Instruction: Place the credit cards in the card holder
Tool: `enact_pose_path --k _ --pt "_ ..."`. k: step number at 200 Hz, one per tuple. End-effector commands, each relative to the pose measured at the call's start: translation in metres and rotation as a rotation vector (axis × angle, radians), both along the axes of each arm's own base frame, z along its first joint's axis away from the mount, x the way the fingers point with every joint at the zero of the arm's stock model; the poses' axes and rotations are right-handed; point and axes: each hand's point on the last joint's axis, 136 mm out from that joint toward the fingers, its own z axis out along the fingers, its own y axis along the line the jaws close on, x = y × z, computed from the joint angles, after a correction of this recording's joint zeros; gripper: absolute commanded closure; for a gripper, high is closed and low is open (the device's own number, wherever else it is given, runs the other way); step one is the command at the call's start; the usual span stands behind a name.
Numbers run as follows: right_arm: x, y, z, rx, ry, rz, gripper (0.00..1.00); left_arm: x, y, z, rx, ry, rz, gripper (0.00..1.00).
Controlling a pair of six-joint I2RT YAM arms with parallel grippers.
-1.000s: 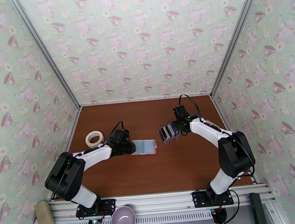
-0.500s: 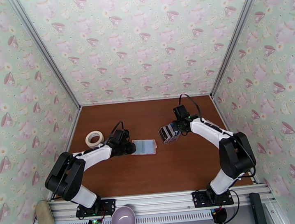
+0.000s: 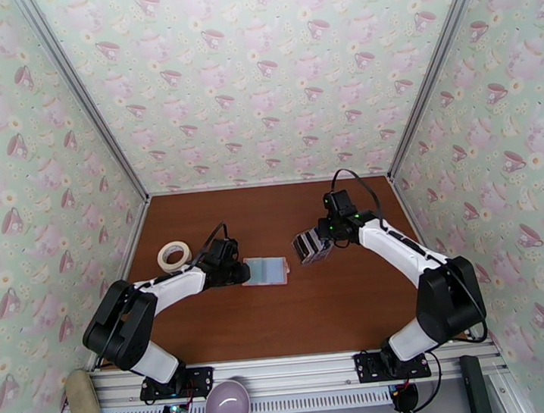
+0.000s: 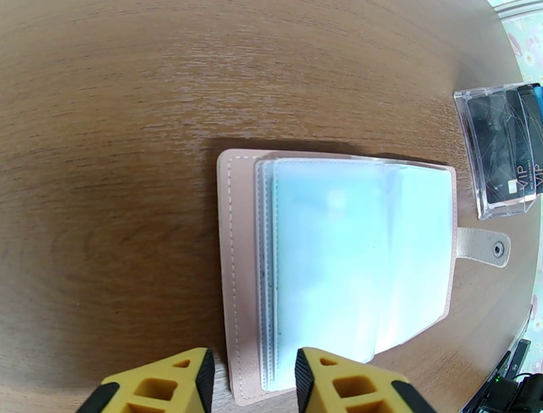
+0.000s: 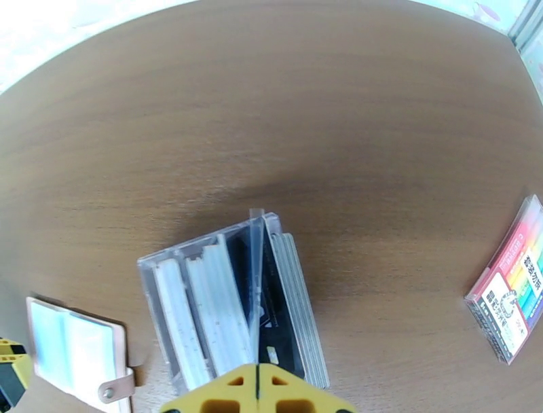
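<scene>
The card holder [image 3: 266, 271] lies open on the brown table, pink-edged with pale clear sleeves [image 4: 339, 258] and its snap tab [image 4: 483, 246] pointing right. My left gripper [image 3: 240, 272] sits at its left edge, and its yellow fingertips [image 4: 156, 384] stand apart either side of that edge. The credit cards [image 5: 203, 306] stand in a clear plastic box [image 3: 311, 246], also seen in the left wrist view [image 4: 501, 149]. Over the box my right gripper [image 5: 258, 384] is shut on one thin card [image 5: 255, 285] standing on edge.
A white tape roll [image 3: 173, 255] lies beyond my left arm. A rainbow-striped packet [image 5: 512, 285] lies on the table beyond the card box. A purple bowl [image 3: 227, 407] sits at the front rail. Patterned walls [image 3: 80, 182] close in three sides.
My right gripper has closed over the card box, and its elbow has swung out to the right. The left arm and the card holder have not moved.
</scene>
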Motion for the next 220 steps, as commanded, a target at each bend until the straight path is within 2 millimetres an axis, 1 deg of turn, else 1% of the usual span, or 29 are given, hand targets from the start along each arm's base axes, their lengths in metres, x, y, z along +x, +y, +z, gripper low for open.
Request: enact_pose_path --k 1,29,42,87,126,142,178,198,220 --pt "-0.008 0.001 -0.003 0.026 0.027 0.007 0.96 0.009 -0.004 0.009 -0.020 -0.017 -0.008 0.62" --pt "-0.009 0.001 -0.006 0.023 0.033 0.005 0.97 0.009 -0.004 0.011 -0.023 -0.020 -0.008 0.62" --pt "-0.010 0.001 -0.004 0.028 0.027 0.005 0.97 0.009 -0.003 0.011 -0.022 -0.019 -0.008 0.62" --pt "-0.017 0.006 0.015 0.076 -0.001 0.019 0.98 0.010 -0.002 0.011 -0.024 -0.019 -0.003 0.62" --pt "-0.033 0.018 0.034 0.171 -0.017 0.049 0.99 0.013 0.001 0.017 -0.034 -0.030 0.007 0.62" --pt "-0.041 0.031 0.040 0.246 -0.017 0.072 0.99 0.014 0.002 0.020 -0.043 -0.033 0.010 0.62" --pt "-0.062 0.076 0.043 0.395 -0.010 0.144 0.98 0.017 0.000 0.027 -0.060 -0.043 0.007 0.62" --pt "-0.071 0.098 0.043 0.455 -0.008 0.169 0.99 0.017 -0.001 0.026 -0.063 -0.041 0.003 0.63" --pt "-0.079 0.118 0.040 0.507 -0.006 0.180 0.99 0.017 -0.003 0.023 -0.071 -0.034 -0.004 0.63"
